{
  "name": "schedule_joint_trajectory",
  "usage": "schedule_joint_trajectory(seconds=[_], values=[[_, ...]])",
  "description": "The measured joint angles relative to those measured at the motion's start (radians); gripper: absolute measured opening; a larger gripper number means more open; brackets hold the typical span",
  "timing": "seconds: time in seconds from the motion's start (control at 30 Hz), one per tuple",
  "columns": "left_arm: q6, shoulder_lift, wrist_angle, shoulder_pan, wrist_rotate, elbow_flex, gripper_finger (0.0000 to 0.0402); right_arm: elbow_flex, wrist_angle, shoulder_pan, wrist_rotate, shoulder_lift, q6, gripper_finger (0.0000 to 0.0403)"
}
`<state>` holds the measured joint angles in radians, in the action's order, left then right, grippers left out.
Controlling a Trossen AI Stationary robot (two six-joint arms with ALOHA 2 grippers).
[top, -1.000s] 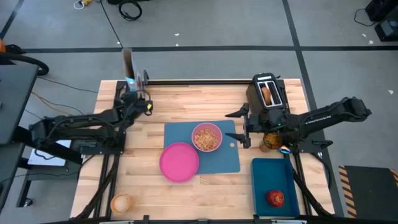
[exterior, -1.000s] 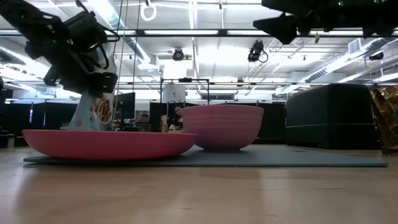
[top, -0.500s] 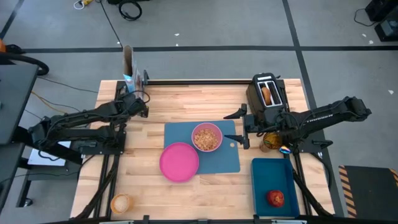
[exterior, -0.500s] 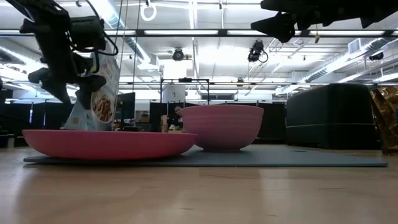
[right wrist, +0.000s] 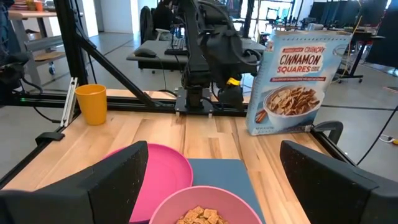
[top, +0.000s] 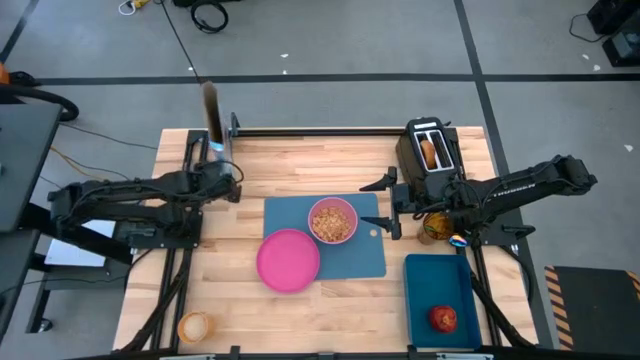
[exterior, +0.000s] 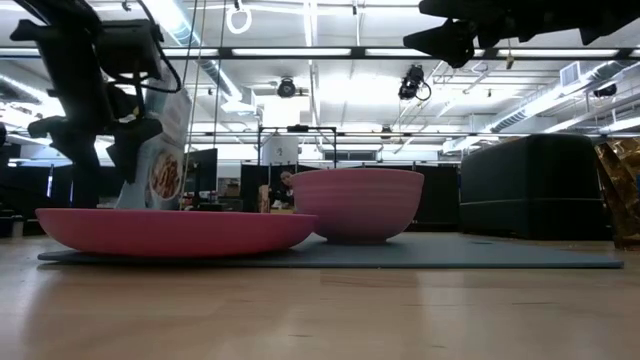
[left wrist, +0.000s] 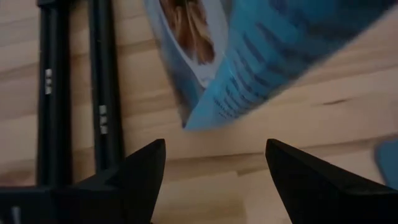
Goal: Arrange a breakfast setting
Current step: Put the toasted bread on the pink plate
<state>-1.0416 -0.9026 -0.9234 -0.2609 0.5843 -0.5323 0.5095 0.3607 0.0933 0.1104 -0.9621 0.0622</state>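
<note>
A blue mat [top: 350, 255] lies mid-table. A pink bowl [top: 332, 220] of cereal stands on it. A pink plate [top: 288, 260] overlaps its near left corner. An amber cup [top: 193, 326] stands at the near left corner. A red apple [top: 443, 318] lies in the darker tray. A bagel [top: 428, 150] sticks up in the toaster. The spoon cannot be made out. My left gripper [top: 236, 182] is open and empty, just near of an upright cereal box [top: 213, 120], also in its wrist view [left wrist: 249, 56]. My right gripper [top: 382, 207] is open and empty over the mat's right edge.
A black toaster [top: 445, 165] stands at the far right. The darker blue tray [top: 436, 285] sits at the near right. A dark rail [top: 320, 130] runs along the far edge. An amber thing [top: 435, 228] sits partly under my right arm.
My left gripper has drawn back from the cereal box toward the table's near edge. The box, tilted a second ago, now stands upright on the table by itself.
</note>
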Motion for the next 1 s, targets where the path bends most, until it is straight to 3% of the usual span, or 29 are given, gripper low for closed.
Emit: schedule_joint_trajectory(seconds=[0.33, 0.47, 0.6, 0.7, 0.87, 1.0], values=[[-0.226, 0.000, -0.069, 0.206, 0.077, 0.000, 0.0286, 0.000, -0.010, 0.000, -0.008, 0.000, 0.001, 0.0373], [-0.247, -0.006, 0.031, 0.309, 0.209, 0.009, 0.0286, 0.000, -0.042, -0.006, -0.008, 0.001, 0.001, 0.0373], [-0.166, -0.016, 0.147, 0.395, 0.356, 0.028, 0.0286, 0.000, -0.069, -0.013, -0.007, 0.001, 0.000, 0.0373], [-0.019, -0.039, 0.303, 0.441, 0.420, 0.054, 0.0286, 0.000, -0.091, -0.018, -0.007, 0.001, 0.000, 0.0373], [0.324, -0.165, 0.715, 0.447, 0.422, 0.082, 0.0286, 0.000, -0.110, -0.028, -0.005, 0.001, 0.000, 0.0373], [0.430, -0.289, 0.929, 0.378, 0.386, 0.082, 0.0286, 0.000, -0.118, -0.037, -0.002, 0.001, -0.002, 0.0373]])
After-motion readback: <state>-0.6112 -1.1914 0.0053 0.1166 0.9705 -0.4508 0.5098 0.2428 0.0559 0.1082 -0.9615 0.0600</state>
